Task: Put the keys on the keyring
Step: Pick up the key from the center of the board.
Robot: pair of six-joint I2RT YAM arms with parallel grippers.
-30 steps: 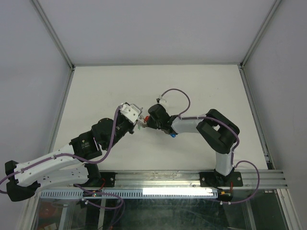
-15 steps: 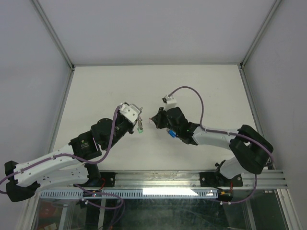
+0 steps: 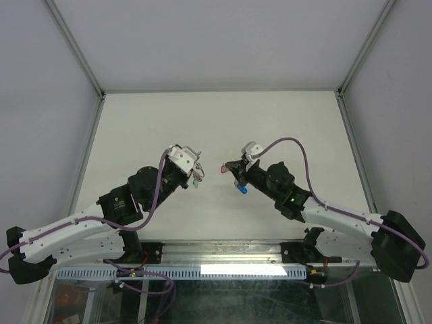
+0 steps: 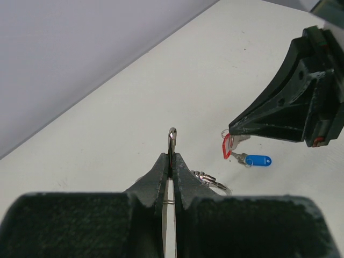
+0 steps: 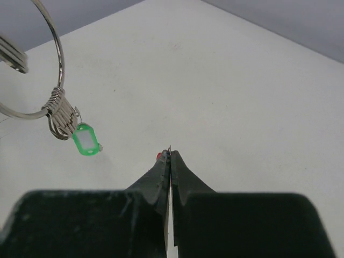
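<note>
My left gripper (image 3: 194,167) is shut on the silver keyring (image 4: 172,141) and holds it above the table. Part of the ring (image 4: 216,183) shows beside the fingers. The green key (image 3: 195,182) hangs from the ring; it also shows in the right wrist view (image 5: 86,141) under the ring (image 5: 58,64). My right gripper (image 3: 230,167) is shut on the red key (image 3: 223,169), a short way right of the left gripper. The key's red tag (image 5: 159,156) shows at its tips (image 5: 170,156). The blue key (image 3: 241,190) lies on the table below the right gripper, and also shows in the left wrist view (image 4: 259,160).
The white table (image 3: 148,121) is walled by grey panels and metal posts (image 3: 74,47) on the left, back and right. Both arm bases stand on the rail (image 3: 223,251) at the near edge. Purple cables (image 3: 283,143) loop over the arms.
My right arm has swung out to the right and its gripper has drawn back from the left gripper, taking the red key with it. The left gripper, ring and blue key have stayed put.
</note>
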